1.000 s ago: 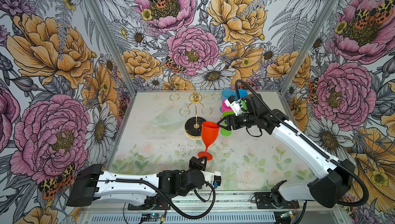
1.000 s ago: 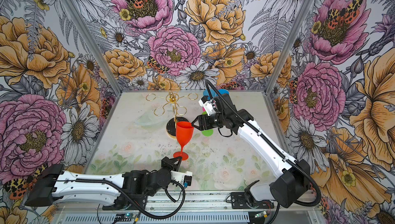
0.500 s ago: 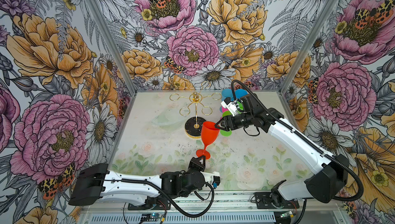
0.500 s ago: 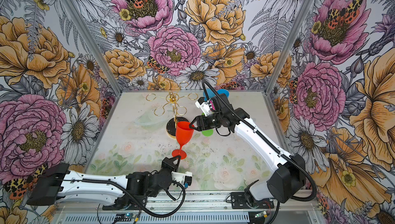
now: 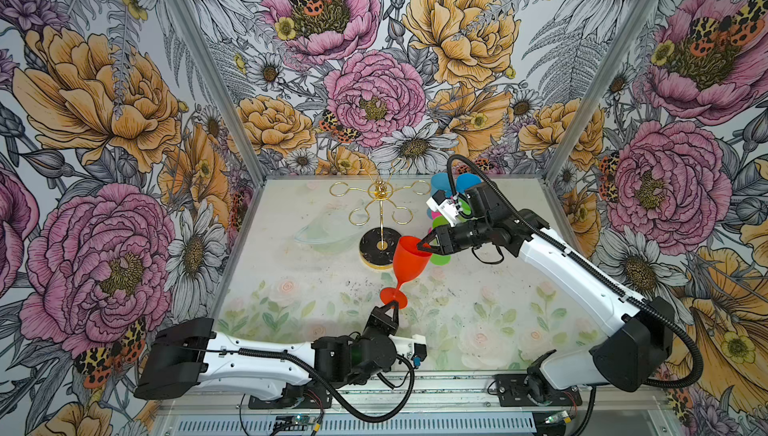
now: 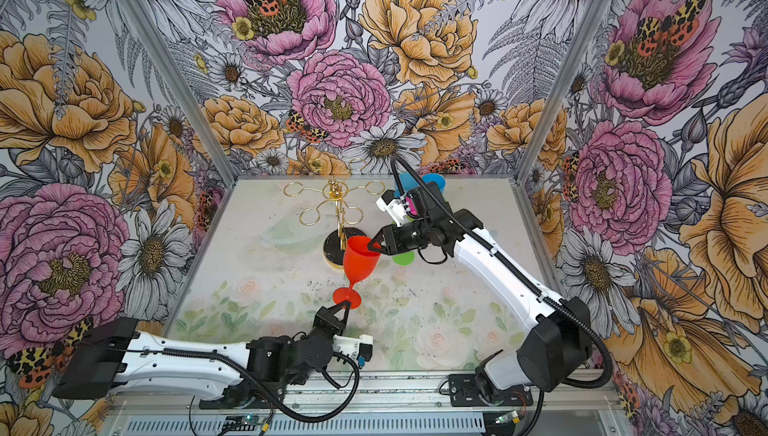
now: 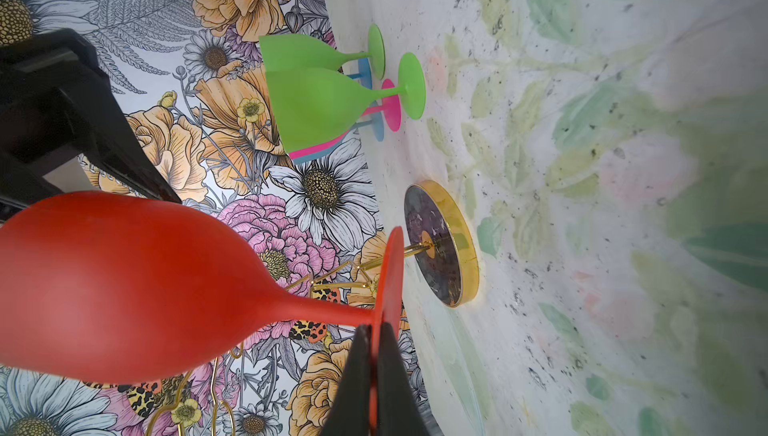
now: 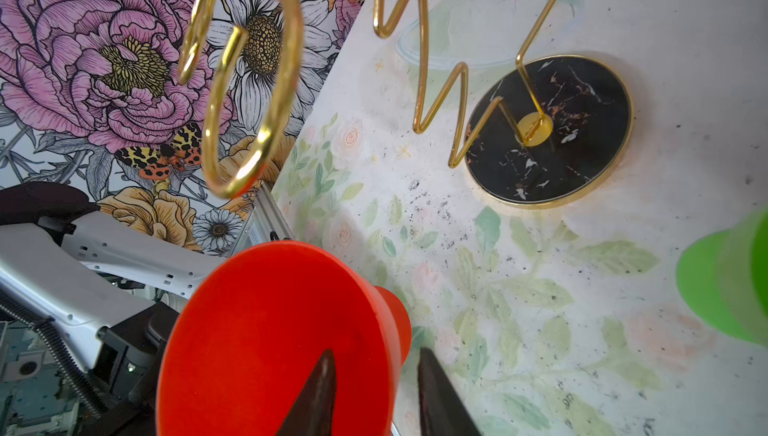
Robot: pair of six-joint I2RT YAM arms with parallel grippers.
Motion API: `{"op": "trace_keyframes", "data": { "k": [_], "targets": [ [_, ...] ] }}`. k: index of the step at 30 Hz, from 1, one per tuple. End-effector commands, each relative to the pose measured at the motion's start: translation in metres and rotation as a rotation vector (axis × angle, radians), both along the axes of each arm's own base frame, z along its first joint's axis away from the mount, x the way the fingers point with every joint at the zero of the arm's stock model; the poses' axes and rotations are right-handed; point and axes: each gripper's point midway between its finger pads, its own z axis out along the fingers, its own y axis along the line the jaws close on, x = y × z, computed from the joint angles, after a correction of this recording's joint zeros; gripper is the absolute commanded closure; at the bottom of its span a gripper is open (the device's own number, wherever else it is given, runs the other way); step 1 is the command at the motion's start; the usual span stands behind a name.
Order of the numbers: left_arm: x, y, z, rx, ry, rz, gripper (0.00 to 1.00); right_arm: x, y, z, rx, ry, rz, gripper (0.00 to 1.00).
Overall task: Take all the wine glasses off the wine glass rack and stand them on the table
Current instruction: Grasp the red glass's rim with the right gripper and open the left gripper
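Red wine glass [image 5: 409,257], tilted and clear of the wine glass rack [image 5: 379,193], pinched by its foot in the left tool [image 5: 390,308]; right tool [image 5: 424,244] straddles the rim, jaws spread, apparently to take over

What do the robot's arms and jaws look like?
Both the left arm and right arm have white shells, black joints and black base housings. A black ribbed cable conduit runs along each and loops free near the wrist. Each wrist carries a white block, and the jaws are slim, black and pointed.
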Motion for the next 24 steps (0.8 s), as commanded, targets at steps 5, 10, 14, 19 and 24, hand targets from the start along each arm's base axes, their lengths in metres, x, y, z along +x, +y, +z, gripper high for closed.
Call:
{"op": "trace_keyframes", "data": {
  "k": [5, 10, 14, 19, 24],
  "targets": [
    [0.004, 0.003, 0.01, -0.047, -0.041, 0.039, 1.0, -0.001, 0.008, 0.003, 0.025, 0.014, 0.04, 0.8],
    [0.004, 0.005, 0.004, -0.036, -0.041, 0.04, 1.0, -0.001, 0.008, 0.0, 0.021, 0.018, 0.043, 0.89],
    [0.004, 0.007, -0.001, -0.026, -0.039, 0.043, 1.0, -0.001, 0.007, -0.001, 0.018, 0.016, 0.042, 0.95],
    [0.003, 0.007, -0.003, -0.034, -0.029, 0.04, 0.73, 0.001, 0.003, -0.001, 0.004, -0.004, 0.026, 1.0],
    [0.001, 0.007, -0.009, -0.053, -0.005, 0.032, 0.58, 0.007, -0.006, 0.004, -0.019, -0.056, -0.015, 1.0]
  ]
}}
